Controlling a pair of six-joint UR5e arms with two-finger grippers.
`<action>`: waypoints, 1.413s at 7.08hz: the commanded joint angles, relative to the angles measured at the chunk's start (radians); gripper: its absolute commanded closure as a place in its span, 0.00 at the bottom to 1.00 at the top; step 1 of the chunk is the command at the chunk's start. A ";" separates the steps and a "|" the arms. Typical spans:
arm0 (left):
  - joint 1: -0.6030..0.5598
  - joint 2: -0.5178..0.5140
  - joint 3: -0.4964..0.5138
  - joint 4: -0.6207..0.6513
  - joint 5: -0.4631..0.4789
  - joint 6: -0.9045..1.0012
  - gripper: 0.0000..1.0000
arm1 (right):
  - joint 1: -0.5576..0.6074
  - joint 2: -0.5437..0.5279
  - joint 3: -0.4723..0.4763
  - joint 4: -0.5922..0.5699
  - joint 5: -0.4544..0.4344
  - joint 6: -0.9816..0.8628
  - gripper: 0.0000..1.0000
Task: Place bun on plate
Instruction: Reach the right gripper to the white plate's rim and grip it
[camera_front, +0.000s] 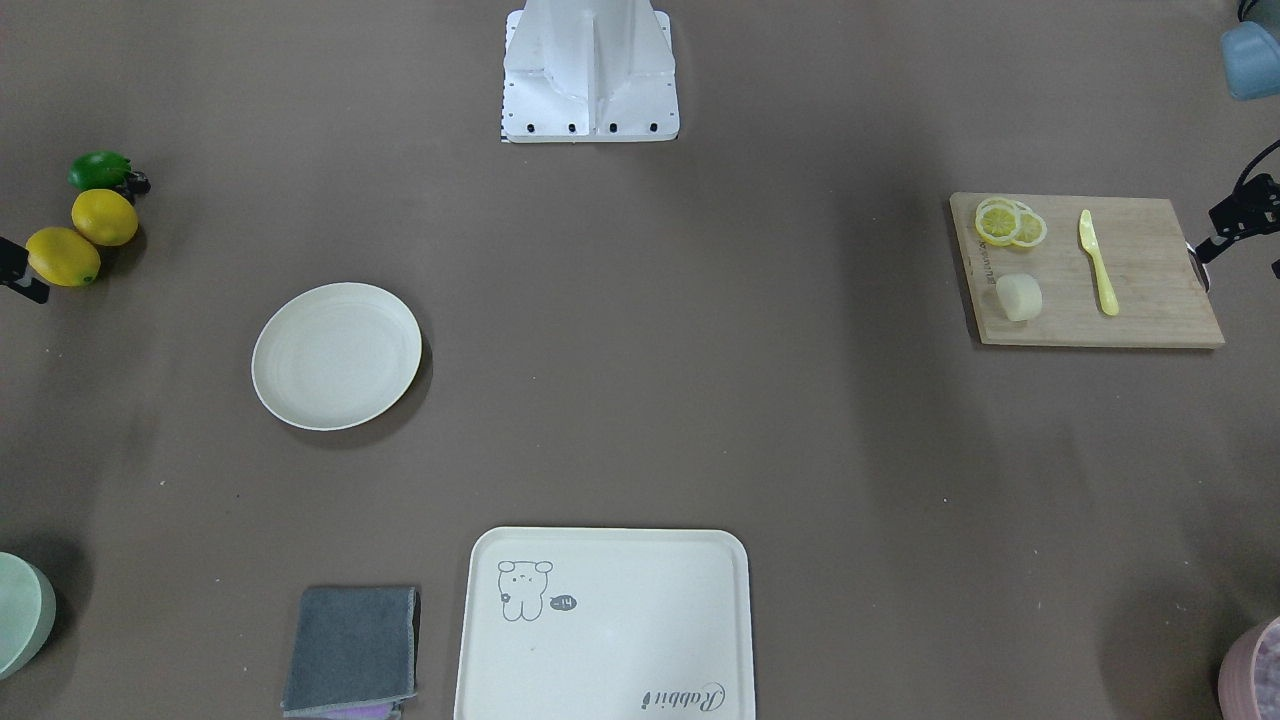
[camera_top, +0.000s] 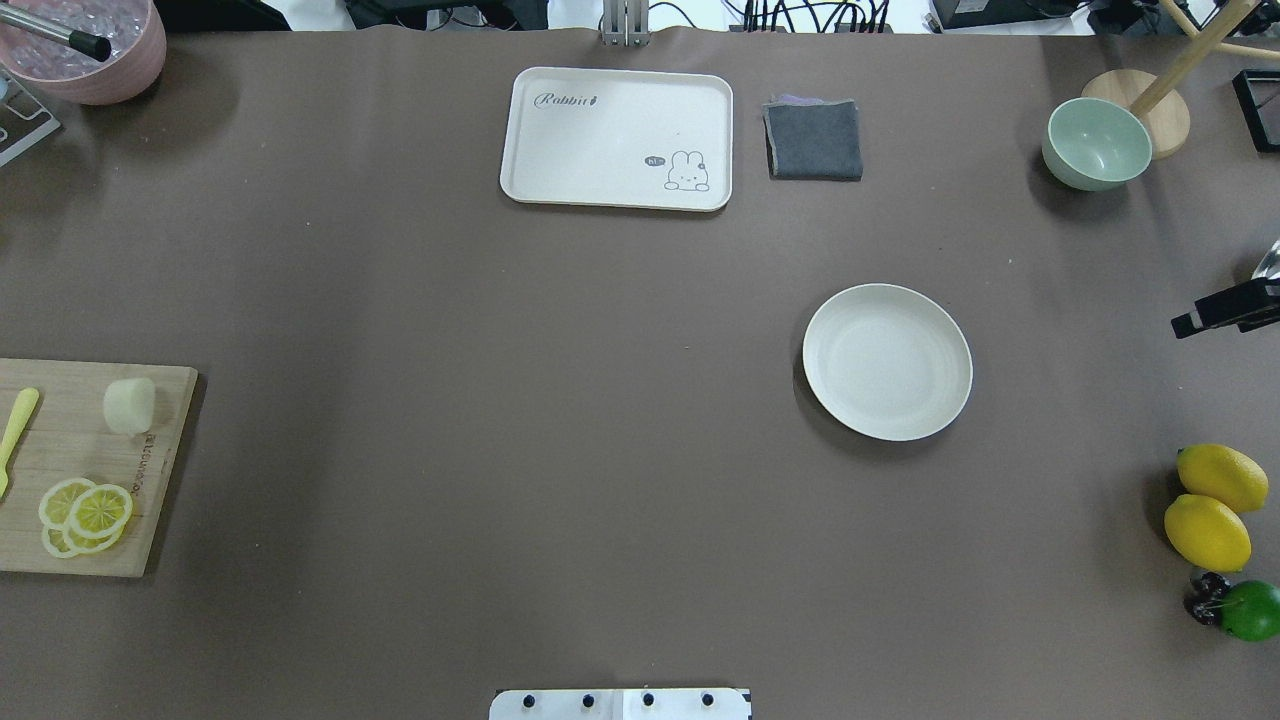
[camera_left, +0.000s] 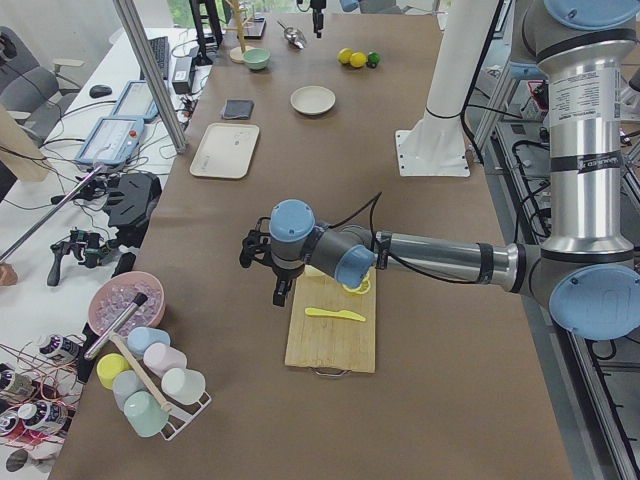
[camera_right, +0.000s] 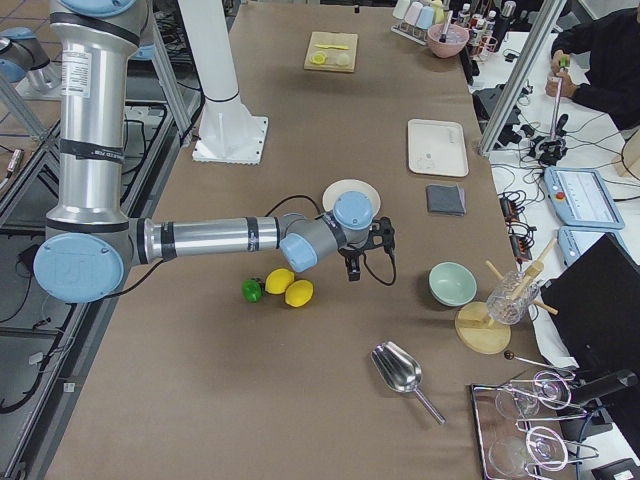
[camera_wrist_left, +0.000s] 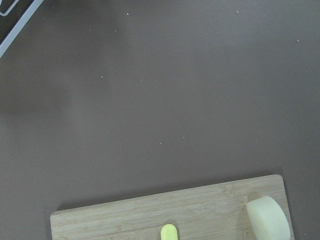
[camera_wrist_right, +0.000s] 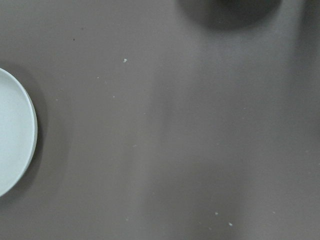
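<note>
Bun (camera_top: 129, 405) on cutting board (camera_top: 60, 440) beside lemon slices (camera_top: 85, 515), plate (camera_top: 887, 361) well apart rightward, tray (camera_top: 616, 138) beyond both

The overhead camera sits behind the robot, looking forward and down on the desk (camera_top: 500, 400); the front-facing one looks steeply down from across it, the base (camera_front: 590, 90) at its top. Both share the plate (camera_top: 887, 361), tray (camera_top: 600, 140) and board (camera_top: 160, 450). Side cameras look along the desk from its ends. The left wrist camera hangs close over the board's edge and bun (camera_wrist_left: 269, 217), the right beside the plate's rim.
</note>
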 joint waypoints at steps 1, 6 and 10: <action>0.001 -0.002 0.004 -0.002 -0.001 -0.001 0.03 | -0.212 0.070 -0.005 0.055 -0.157 0.258 0.15; 0.004 -0.005 0.000 -0.002 -0.001 -0.001 0.03 | -0.330 0.215 -0.107 0.056 -0.211 0.349 0.24; 0.004 -0.014 0.004 -0.002 -0.003 -0.003 0.03 | -0.336 0.221 -0.124 0.056 -0.219 0.349 1.00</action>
